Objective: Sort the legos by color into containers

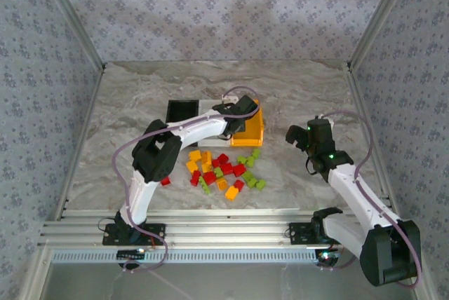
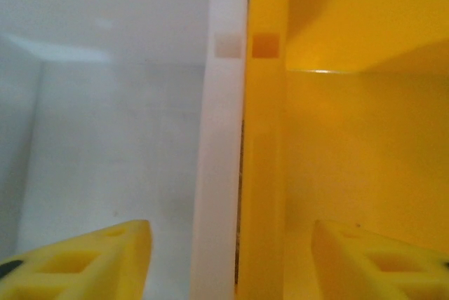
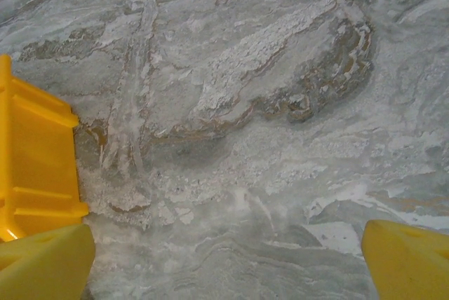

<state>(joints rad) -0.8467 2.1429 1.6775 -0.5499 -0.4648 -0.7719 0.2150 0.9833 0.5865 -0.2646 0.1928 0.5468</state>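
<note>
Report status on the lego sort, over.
Left gripper open above the wall between white bin and orange-yellow bin. Right gripper open over bare table. Legos heaped loose on table. Nothing blocking.

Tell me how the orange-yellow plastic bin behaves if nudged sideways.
Orange-yellow plastic bin: probably stiff, given its ribbed walls. Likely slides on the smooth stone-patterned table rather than tipping, shoving the white plastic bin flush against it.

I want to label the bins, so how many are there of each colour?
black bin: 1
white bin: 1
orange-yellow bin: 1
Total: 3
</note>
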